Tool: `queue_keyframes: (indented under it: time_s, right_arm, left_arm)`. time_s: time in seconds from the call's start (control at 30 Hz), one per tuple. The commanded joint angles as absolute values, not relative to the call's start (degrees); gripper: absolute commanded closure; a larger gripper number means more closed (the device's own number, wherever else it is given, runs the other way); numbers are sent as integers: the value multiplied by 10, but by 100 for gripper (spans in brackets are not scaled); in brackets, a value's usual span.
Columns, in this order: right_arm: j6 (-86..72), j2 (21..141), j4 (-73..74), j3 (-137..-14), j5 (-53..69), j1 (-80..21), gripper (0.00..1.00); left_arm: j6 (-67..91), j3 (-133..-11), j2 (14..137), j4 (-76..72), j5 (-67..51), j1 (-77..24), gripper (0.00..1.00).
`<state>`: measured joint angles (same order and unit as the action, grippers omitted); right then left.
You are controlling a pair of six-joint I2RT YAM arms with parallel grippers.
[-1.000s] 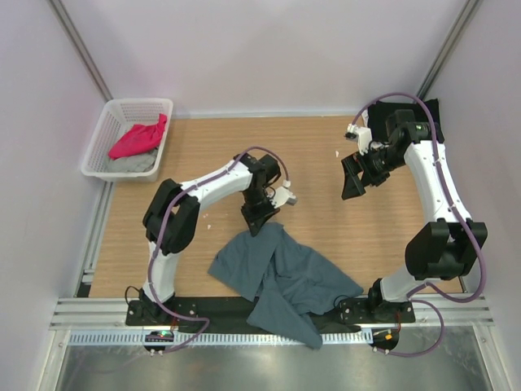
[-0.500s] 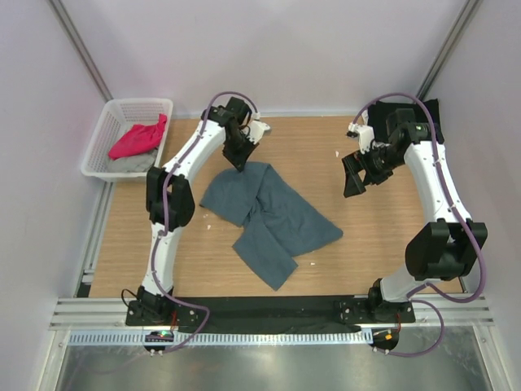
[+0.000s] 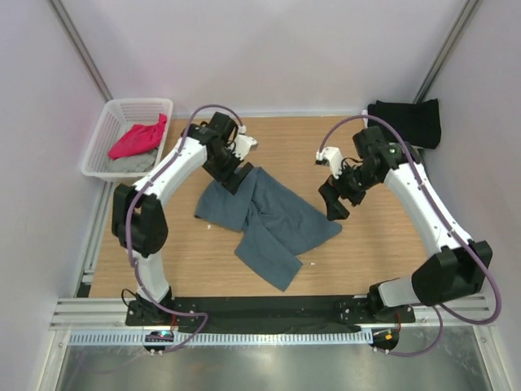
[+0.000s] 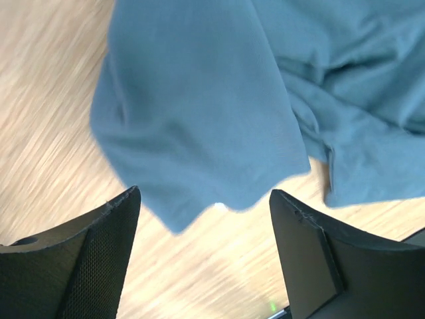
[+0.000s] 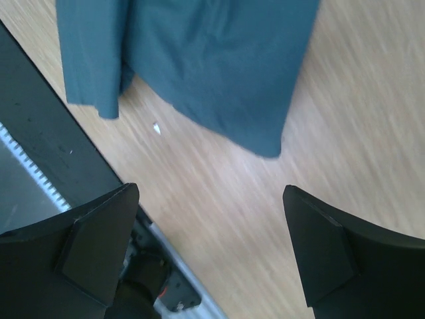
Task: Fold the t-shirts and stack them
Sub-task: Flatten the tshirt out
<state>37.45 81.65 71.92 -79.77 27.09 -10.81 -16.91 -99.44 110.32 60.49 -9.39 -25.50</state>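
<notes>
At the worktop (image 3: pixel 366 252) centre we find the slate blue-grey t-shirt (image 3: pixel 264 216) rumpled, long axis running far-left to near-right. The left gripper (image 3: pixel 234 175), jaws apart and empty, hangs over its far-left end; the right gripper (image 3: pixel 334 208), likewise spread and empty, stands just beside its right-hand corner.

The right gripper (image 5: pixel 209 199) is seen with its two dark fingers (image 5: pixel 93 246) spread wide apart, and the wooden table (image 5: pixel 345 113), its metal edge and part of a black robot base are framed between them. Beyond the fingertips, a blue-grey t-shirt (image 5: pixel 212 60) is laid on the wood, its edge hanging slack and creased. A white speck (image 5: pixel 157 127) is spotted just beside the cloth. A black strip (image 5: pixel 40 126) is seen along the table's left edge.
</notes>
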Motion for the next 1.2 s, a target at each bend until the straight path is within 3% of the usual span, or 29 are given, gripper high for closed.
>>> queue_keyframes:
  time_s: [0.0, 0.3, 0.4, 0.57, 0.67, 1.17]
  right_arm:
    - [396, 751, 611, -747, 255, -166, 3]
    - [431, 749, 475, -600, 213, -322, 3]
    - [447, 760, 462, -570, 204, -358, 3]
    - [432, 782, 461, -566, 234, -386, 4]
    - [437, 794, 461, -565, 240, -402, 5]
    - [435, 858, 447, -554, 307, -441, 12]
  left_arm:
    - [-157, -931, 1034, 549, -71, -256, 20]
    - [-142, -842, 974, 524, -43, -256, 20]
    - [-137, -813, 955, 505, -19, -254, 12]
    - [-122, -793, 943, 495, -18, -247, 12]
    - [-118, -789, 940, 485, -6, -247, 1]
    - [-89, -803, 954, 465, 15, -205, 0]
